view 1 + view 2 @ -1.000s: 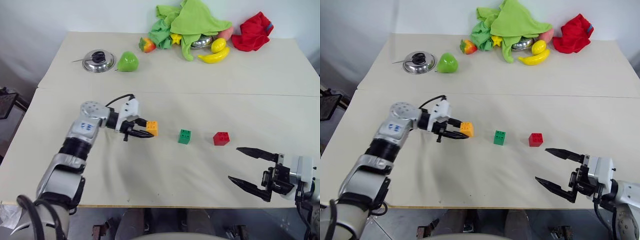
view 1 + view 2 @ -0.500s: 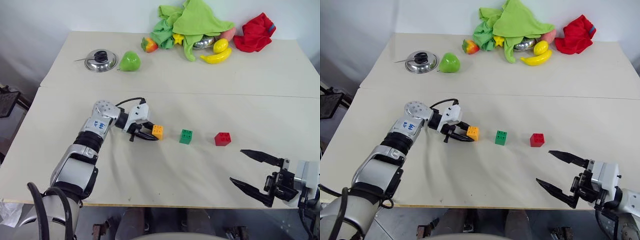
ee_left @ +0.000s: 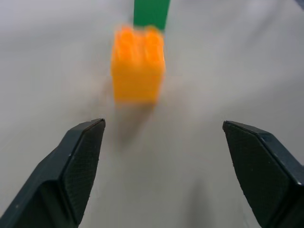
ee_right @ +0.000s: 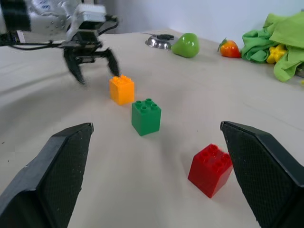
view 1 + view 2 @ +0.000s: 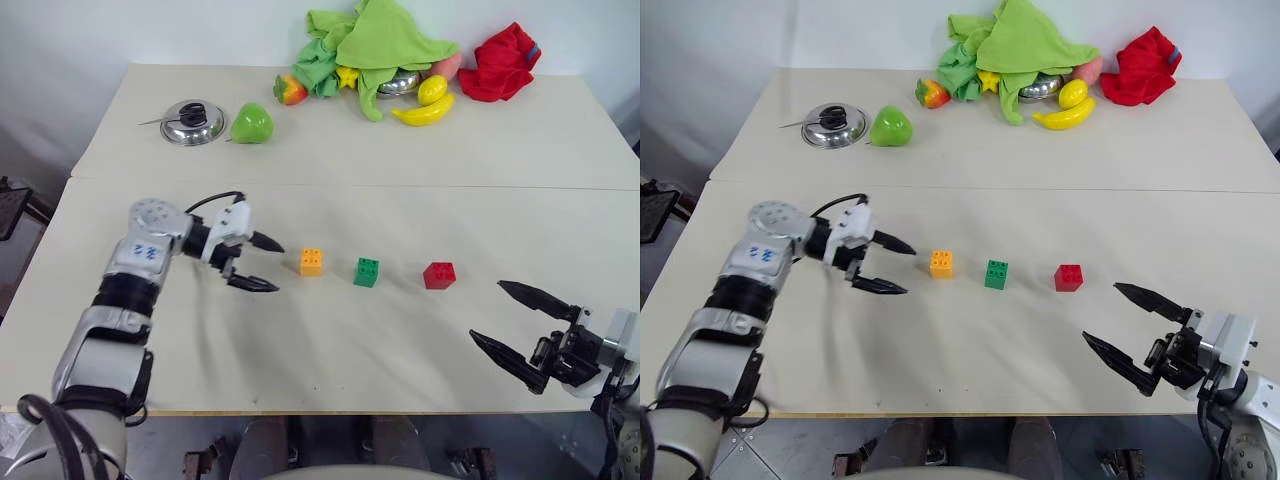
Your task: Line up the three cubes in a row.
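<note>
Three cubes stand in a row on the beige table: an orange one [image 5: 312, 261], a green one [image 5: 367, 271] and a red one [image 5: 439, 275], with small gaps between them. My left gripper [image 5: 280, 269] is open just left of the orange cube, apart from it and pointing at it. The left wrist view shows the orange cube [image 3: 138, 64] ahead of the spread fingers, beyond the tips, with the green cube [image 3: 151, 13] behind it. My right gripper [image 5: 486, 310] hangs open near the table's front right, short of the red cube [image 4: 210, 169], holding nothing.
At the back of the table lie a steel lid [image 5: 193, 121], a green pear [image 5: 252, 123], a heap of green cloth [image 5: 375, 40] over toy fruits, a banana [image 5: 425, 112] and a red cloth [image 5: 497, 65]. A seam [image 5: 400, 186] crosses the table behind the cubes.
My left gripper has opened, let go of the orange cube and drawn back to the left. The orange cube now rests on the table beside the green one. My right gripper stayed open.
</note>
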Motion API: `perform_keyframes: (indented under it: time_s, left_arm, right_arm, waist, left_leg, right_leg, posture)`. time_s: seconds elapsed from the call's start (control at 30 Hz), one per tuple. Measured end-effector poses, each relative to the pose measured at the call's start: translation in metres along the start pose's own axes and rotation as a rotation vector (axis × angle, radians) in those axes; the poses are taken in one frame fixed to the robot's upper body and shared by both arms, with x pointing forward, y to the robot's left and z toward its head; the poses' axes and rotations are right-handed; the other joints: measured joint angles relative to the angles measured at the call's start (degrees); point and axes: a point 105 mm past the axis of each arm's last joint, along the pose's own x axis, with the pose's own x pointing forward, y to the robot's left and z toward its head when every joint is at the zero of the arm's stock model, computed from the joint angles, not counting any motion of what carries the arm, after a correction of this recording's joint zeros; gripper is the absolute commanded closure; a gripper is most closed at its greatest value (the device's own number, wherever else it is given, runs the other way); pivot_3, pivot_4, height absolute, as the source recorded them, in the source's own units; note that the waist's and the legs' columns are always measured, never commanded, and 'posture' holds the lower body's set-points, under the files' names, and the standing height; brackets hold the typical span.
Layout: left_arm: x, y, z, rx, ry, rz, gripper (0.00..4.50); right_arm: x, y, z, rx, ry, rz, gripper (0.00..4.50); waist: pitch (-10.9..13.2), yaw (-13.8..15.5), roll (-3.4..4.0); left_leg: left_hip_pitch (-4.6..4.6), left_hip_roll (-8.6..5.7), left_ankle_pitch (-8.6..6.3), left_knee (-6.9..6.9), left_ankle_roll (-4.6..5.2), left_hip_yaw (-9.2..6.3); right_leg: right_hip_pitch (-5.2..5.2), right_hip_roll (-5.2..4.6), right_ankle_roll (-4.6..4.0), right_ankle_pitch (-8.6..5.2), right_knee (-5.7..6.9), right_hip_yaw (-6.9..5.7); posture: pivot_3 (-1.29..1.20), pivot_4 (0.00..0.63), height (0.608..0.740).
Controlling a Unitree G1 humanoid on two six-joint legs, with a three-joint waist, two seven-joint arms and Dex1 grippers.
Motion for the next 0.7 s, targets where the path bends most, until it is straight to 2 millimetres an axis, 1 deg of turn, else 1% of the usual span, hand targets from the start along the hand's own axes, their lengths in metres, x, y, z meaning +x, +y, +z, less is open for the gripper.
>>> perform_keyframes:
  time_s: [0.07,0.17,0.2,0.23,0.3,0.37,0.43,0.47,0.5,0.57,0.63,0.7]
  left_arm:
    - [-0.017,-0.009,-0.011,-0.025,-0.018,0.047,0.27]
    - [-0.044,-0.027,-0.026,-0.102,-0.068,0.154,0.27]
    - [-0.048,-0.029,-0.029,-0.123,-0.071,0.180,0.27]
    - [-0.051,-0.032,-0.030,-0.137,-0.082,0.212,0.27]
    - [-0.064,-0.038,-0.031,-0.179,-0.154,0.344,0.27]
    - [-0.073,-0.043,-0.027,-0.186,-0.225,0.459,0.27]
    - [-0.076,-0.049,-0.024,-0.187,-0.257,0.521,0.27]
    - [-0.076,-0.056,-0.023,-0.184,-0.261,0.546,0.27]
    - [-0.074,-0.062,-0.025,-0.189,-0.261,0.552,0.27]
    - [-0.072,-0.075,-0.034,-0.226,-0.242,0.557,0.27]
    - [-0.075,-0.080,-0.041,-0.239,-0.232,0.584,0.27]
    - [-0.078,-0.080,-0.043,-0.231,-0.228,0.609,0.27]
  right_arm:
    - [-0.002,-0.001,0.002,0.001,-0.012,0.007,0.00]
    - [-0.009,-0.007,0.002,-0.002,0.001,0.007,0.00]
    - [-0.012,-0.009,0.003,-0.004,0.004,0.004,0.00]
    - [-0.011,-0.010,0.003,-0.006,0.004,0.010,0.00]
    - [-0.013,-0.013,0.002,-0.007,0.005,0.015,0.00]
    - [-0.015,-0.014,-0.002,0.000,0.011,0.015,0.00]
    - [-0.015,-0.014,-0.003,-0.013,0.014,0.024,0.00]
    - [-0.016,-0.013,-0.004,-0.022,0.020,0.036,0.00]
    - [-0.019,-0.013,-0.005,-0.024,0.033,0.047,0.00]
    - [-0.027,-0.008,-0.011,-0.022,0.090,0.086,0.00]
    - [-0.033,-0.002,-0.016,-0.021,0.137,0.132,0.00]
    - [-0.036,-0.002,-0.019,-0.012,0.146,0.146,0.00]
  waist:
    - [0.00,-0.35,0.00]
    - [0.00,-0.48,0.00]
    - [0.00,-0.30,0.00]
    - [0.01,-0.34,0.00]
    - [0.01,-0.53,-0.01]
    - [0.01,-0.45,-0.01]
    - [0.02,-0.41,0.02]
    - [0.01,-0.50,0.02]
    - [0.00,-0.52,0.04]
    - [0.00,-0.39,0.05]
    - [0.00,-0.28,0.04]
    - [0.00,-0.38,0.04]
  left_leg:
    - [-0.01,0.03,0.00,-0.02,0.00,0.00]
    - [0.00,-0.01,0.00,-0.01,0.01,-0.02]
    - [0.01,-0.08,0.02,-0.02,0.05,-0.08]
    - [0.01,-0.09,0.03,-0.01,0.07,-0.08]
    - [0.04,-0.11,0.02,-0.02,0.09,-0.11]
    - [0.09,-0.15,0.02,-0.04,0.09,-0.18]
    - [0.16,-0.18,0.02,-0.04,0.09,-0.23]
    - [0.21,-0.18,0.01,-0.07,0.08,-0.24]
    - [0.25,-0.19,0.01,-0.10,0.08,-0.24]
    - [0.25,-0.18,0.00,-0.13,0.07,-0.26]
    - [0.25,-0.18,0.00,-0.12,0.07,-0.27]
    - [0.30,-0.18,0.00,-0.10,0.07,-0.26]
  right_leg:
    - [-0.02,-0.02,-0.01,0.00,0.02,0.00]
    - [0.00,-0.13,-0.01,0.00,0.05,-0.01]
    - [0.01,-0.22,-0.01,-0.01,0.10,-0.05]
    - [0.01,-0.24,-0.01,0.00,0.10,-0.06]
    - [0.06,-0.34,-0.01,0.00,0.10,-0.05]
    - [0.12,-0.46,-0.01,0.00,0.11,-0.10]
    - [0.24,-0.50,-0.01,0.00,0.09,-0.14]
    - [0.30,-0.49,-0.01,0.00,0.03,-0.15]
    - [0.33,-0.49,-0.01,0.00,0.00,-0.16]
    - [0.34,-0.47,-0.01,0.00,-0.03,-0.22]
    - [0.36,-0.47,-0.01,0.00,-0.06,-0.23]
    - [0.42,-0.50,0.01,0.01,-0.09,-0.22]
  posture:
    - [0.00,0.150,0.740]
    - [0.00,0.150,0.740]
    - [0.00,0.150,0.740]
    - [0.00,0.150,0.740]
    - [0.00,0.150,0.740]
    - [0.00,0.150,0.740]
    - [0.00,0.150,0.740]
    - [0.00,0.150,0.740]
    - [0.00,0.150,0.740]
    - [0.00,0.150,0.740]
    - [0.00,0.150,0.740]
    - [0.00,0.150,0.740]
